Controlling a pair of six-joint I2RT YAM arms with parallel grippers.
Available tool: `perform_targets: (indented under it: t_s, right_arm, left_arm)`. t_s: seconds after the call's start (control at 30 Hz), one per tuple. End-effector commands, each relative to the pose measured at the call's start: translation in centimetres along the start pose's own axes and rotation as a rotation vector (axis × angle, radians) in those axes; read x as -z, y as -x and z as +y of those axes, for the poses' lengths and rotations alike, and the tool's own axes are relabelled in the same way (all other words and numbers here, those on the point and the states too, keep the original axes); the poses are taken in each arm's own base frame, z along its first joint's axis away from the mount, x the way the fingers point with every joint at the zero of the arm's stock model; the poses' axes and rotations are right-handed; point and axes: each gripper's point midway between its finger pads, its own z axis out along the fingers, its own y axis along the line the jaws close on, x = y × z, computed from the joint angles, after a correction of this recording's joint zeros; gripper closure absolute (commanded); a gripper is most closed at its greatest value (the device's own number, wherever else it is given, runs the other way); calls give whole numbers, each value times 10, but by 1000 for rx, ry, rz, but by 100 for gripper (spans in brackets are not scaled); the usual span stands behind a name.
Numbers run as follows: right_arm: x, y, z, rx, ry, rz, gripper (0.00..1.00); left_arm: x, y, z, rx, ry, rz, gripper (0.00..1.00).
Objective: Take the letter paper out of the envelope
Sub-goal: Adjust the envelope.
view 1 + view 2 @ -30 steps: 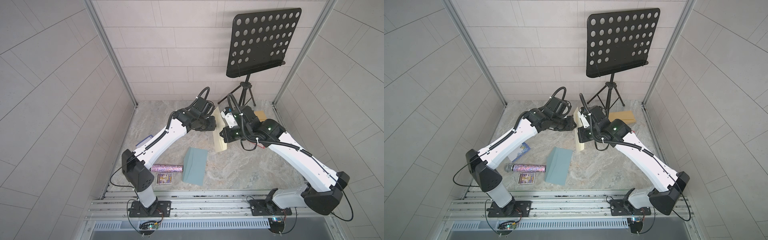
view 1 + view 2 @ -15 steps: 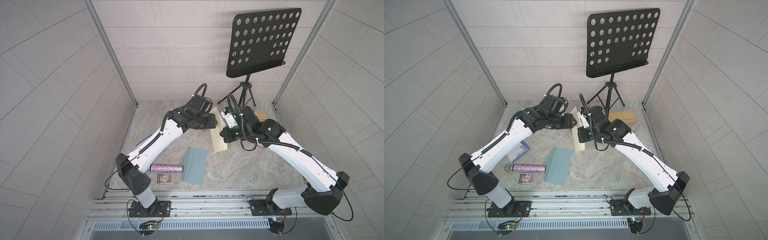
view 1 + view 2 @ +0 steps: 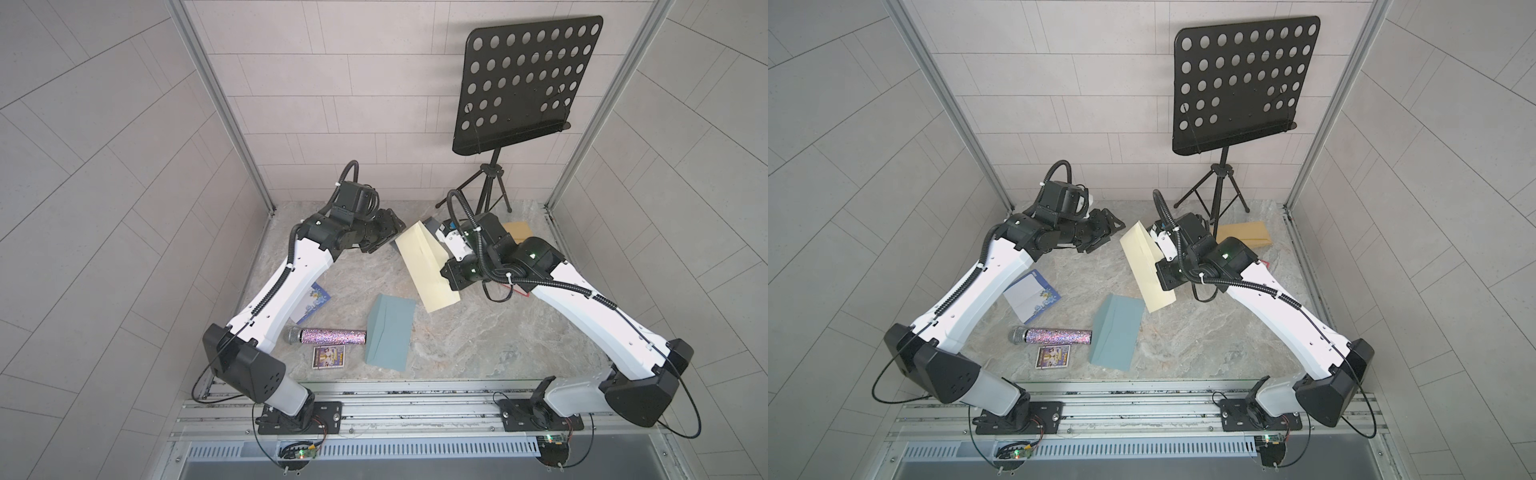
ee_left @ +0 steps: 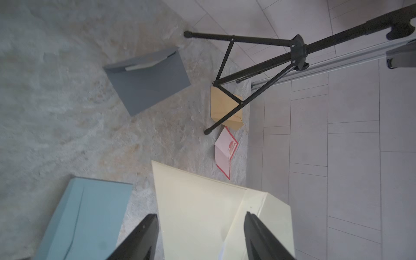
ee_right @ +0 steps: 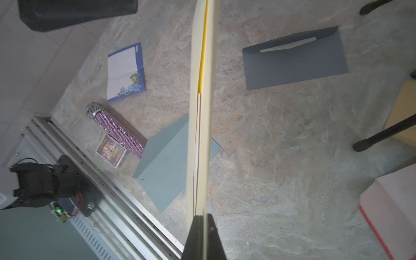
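Observation:
My right gripper [image 5: 203, 216] is shut on one long edge of a cream envelope [image 3: 424, 266] and holds it tilted above the marble table [image 3: 478, 332]. Edge-on in the right wrist view, the cream envelope [image 5: 201, 90] gapes a little. A thin white sheet, the letter paper [image 5: 197, 146], shows inside it. My left gripper [image 3: 392, 232] is open beside the envelope's upper end, gripping nothing. In the left wrist view the envelope [image 4: 198, 202] and its opened flap [image 4: 276, 216] lie just ahead of the open left gripper [image 4: 200, 216].
A teal envelope [image 3: 390, 332], a glitter microphone [image 3: 328, 336], a small card [image 3: 328, 357] and a blue flowered sheet [image 3: 311, 305] lie near the front. A dark grey envelope [image 4: 148, 83], a brown envelope [image 3: 517, 230], a red-edged paper [image 4: 225, 153] and a music stand [image 3: 523, 83] are at the back.
My left gripper has opened and drawn back to the left from the envelope's upper end. The cream envelope's flap now stands open. The right gripper keeps its hold.

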Motion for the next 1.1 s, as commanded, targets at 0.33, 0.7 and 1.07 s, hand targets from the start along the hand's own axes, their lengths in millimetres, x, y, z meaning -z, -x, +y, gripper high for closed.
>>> perform_targets:
  t_s: [0.33, 0.7, 1.07]
  right_arm:
    - [-4, 7, -16, 537, -312, -105, 100]
    - [-9, 2, 15, 693, -318, -173, 100]
    - [-15, -12, 18, 714, -286, -225, 97]
  left_arm:
    - [4, -35, 27, 559, 154, 139, 18]
    - [-7, -52, 40, 614, 176, 199, 33]
    - [-13, -65, 45, 657, 147, 257, 100]
